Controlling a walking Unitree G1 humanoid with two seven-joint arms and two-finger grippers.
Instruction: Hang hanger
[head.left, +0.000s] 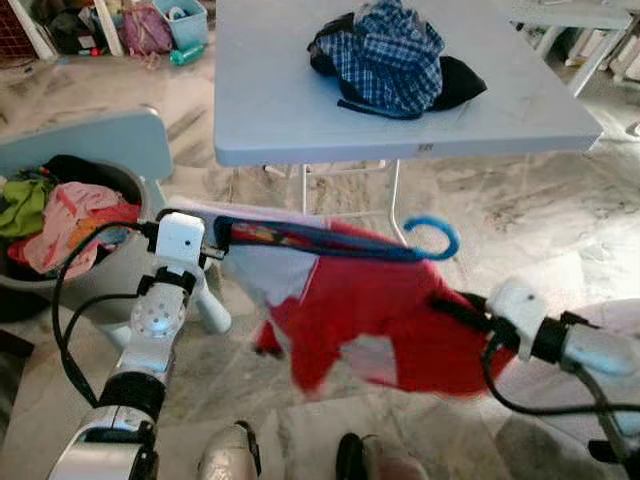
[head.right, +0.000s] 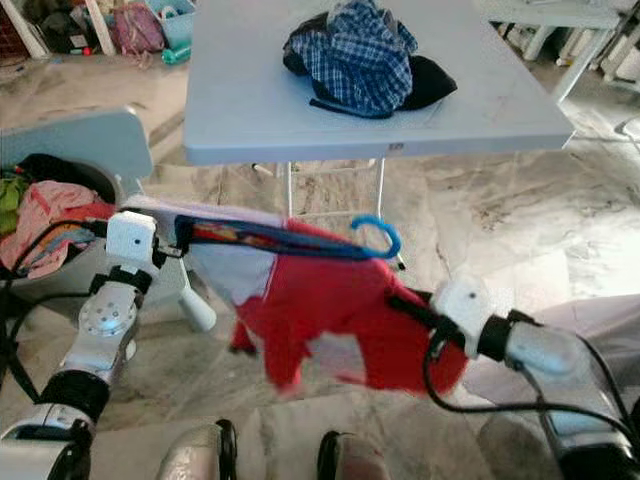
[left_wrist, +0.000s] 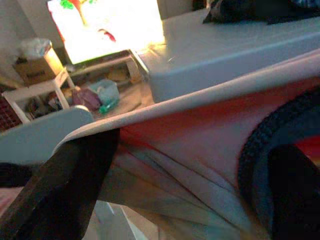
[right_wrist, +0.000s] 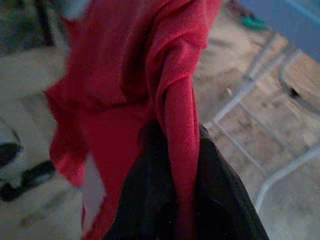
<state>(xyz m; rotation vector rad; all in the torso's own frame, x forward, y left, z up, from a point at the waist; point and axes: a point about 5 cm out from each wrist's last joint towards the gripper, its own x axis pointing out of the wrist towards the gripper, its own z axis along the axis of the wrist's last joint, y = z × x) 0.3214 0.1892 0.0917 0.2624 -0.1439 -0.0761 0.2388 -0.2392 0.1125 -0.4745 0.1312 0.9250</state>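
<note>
A red and white garment (head.left: 380, 315) hangs on a blue hanger (head.left: 435, 232) whose hook curls up at the right, in front of the grey folding table (head.left: 280, 110). My left gripper (head.left: 222, 240) is shut on the garment's collar end at the hanger's left tip; in the left wrist view the black fingers (left_wrist: 65, 185) clamp white and red cloth. At the garment's right side my right gripper (head.left: 450, 305) is shut on a fold of red cloth (right_wrist: 177, 120).
A pile of plaid and dark clothes (head.left: 390, 55) lies on the table. A laundry basket (head.left: 60, 215) full of clothes stands at the left beside a grey chair (head.left: 100, 140). Bags and boxes (head.left: 150, 25) sit at the far left. My feet (head.left: 290, 455) stand on marble floor.
</note>
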